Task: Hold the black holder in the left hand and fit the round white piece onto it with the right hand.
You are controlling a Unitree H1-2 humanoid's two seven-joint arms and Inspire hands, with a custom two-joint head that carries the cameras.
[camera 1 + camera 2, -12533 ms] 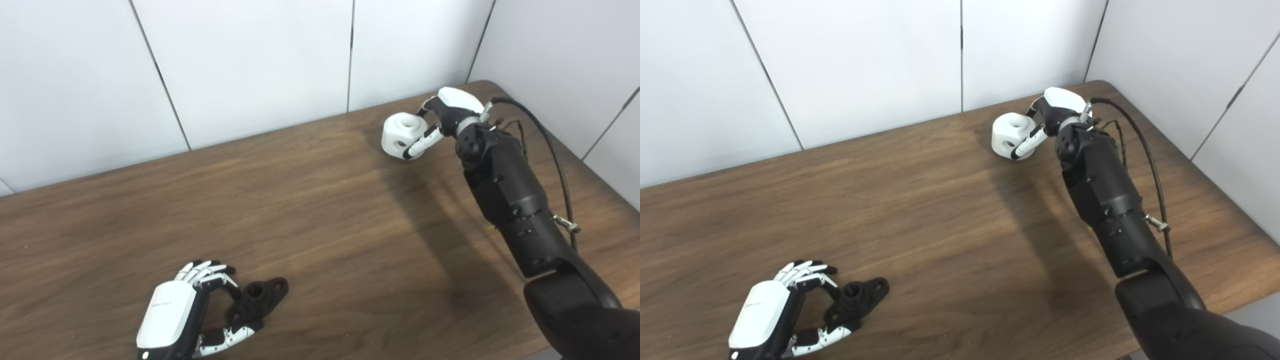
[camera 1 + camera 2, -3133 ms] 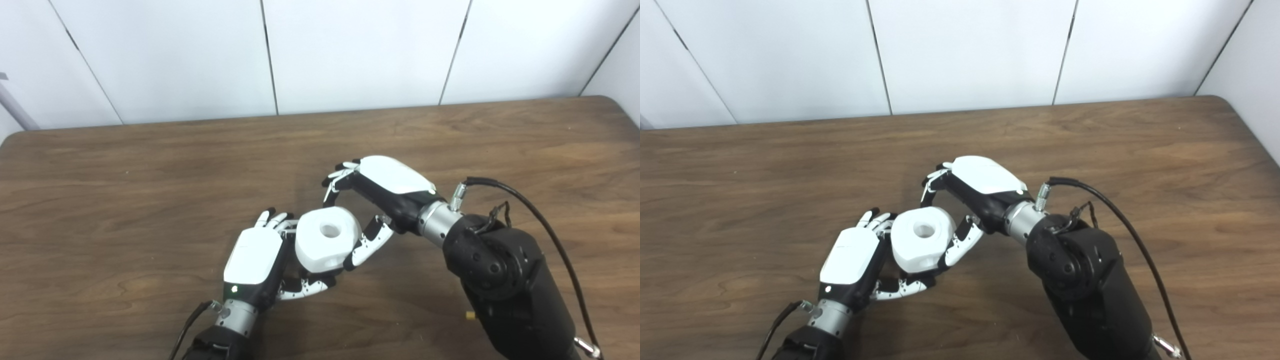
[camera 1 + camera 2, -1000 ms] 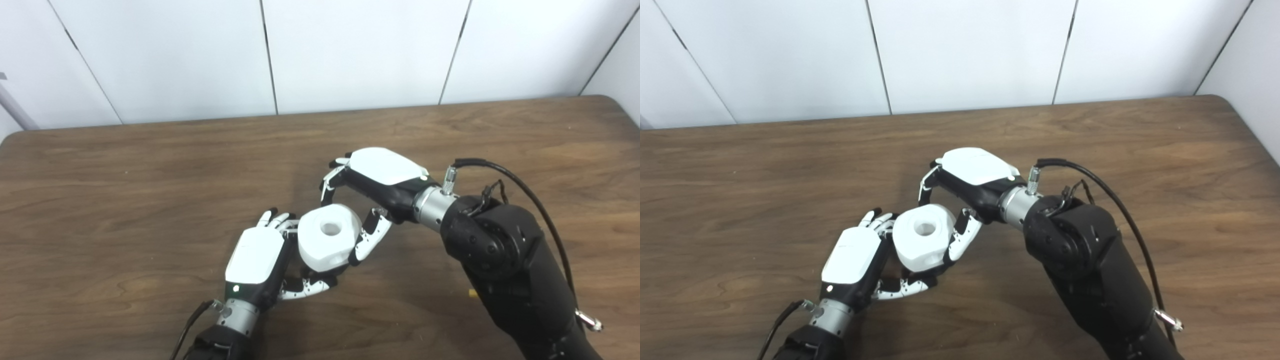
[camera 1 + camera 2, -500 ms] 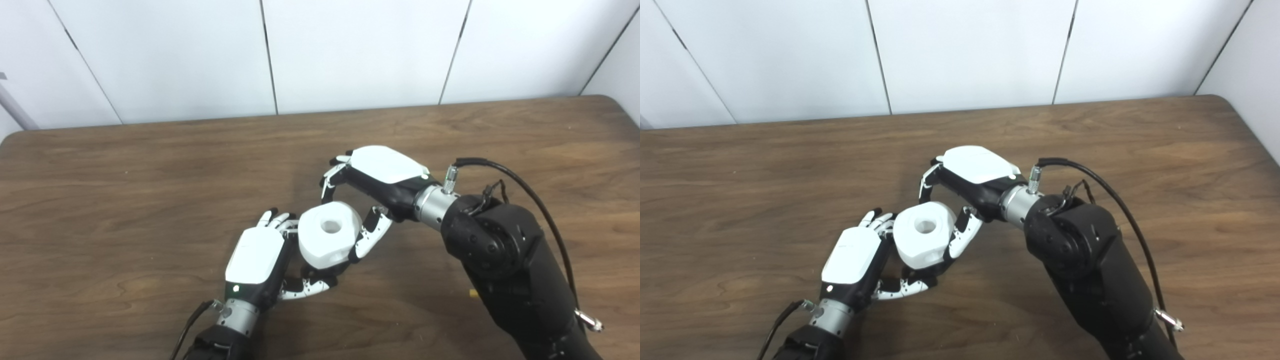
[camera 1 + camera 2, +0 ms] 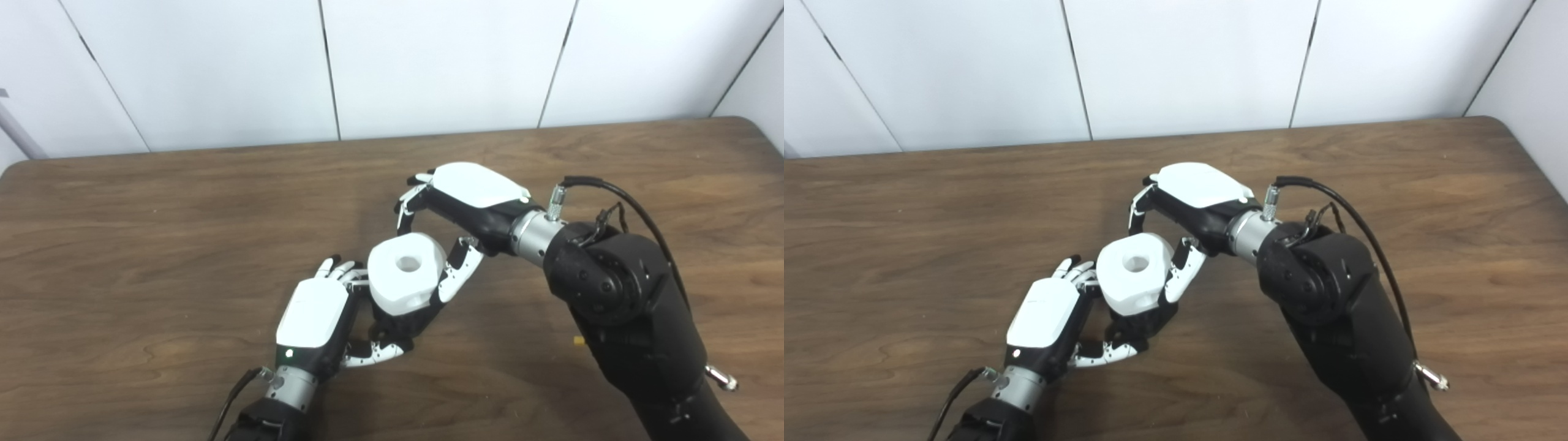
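Observation:
My left hand (image 5: 315, 315) sits low at the table's front middle, shut on the black holder (image 5: 401, 324), which shows only partly under the white piece. The round white piece (image 5: 405, 272), with a hole in its top face, hangs just above the holder. My right hand (image 5: 456, 211) is shut on it, fingers behind and thumb (image 5: 456, 278) on its right side. In the right eye view the white piece (image 5: 1134, 272) stands over the dark holder (image 5: 1142, 323); whether the two touch cannot be told.
The brown wooden table (image 5: 153, 214) stretches wide to both sides. White wall panels (image 5: 429, 61) rise behind its far edge. My right arm's black cable (image 5: 618, 202) loops above the forearm. A small yellow speck (image 5: 577, 340) lies on the table by the right arm.
The right hand has lifted the white piece slightly up and away, so more of the black holder shows beneath it. The left hand has stayed in place.

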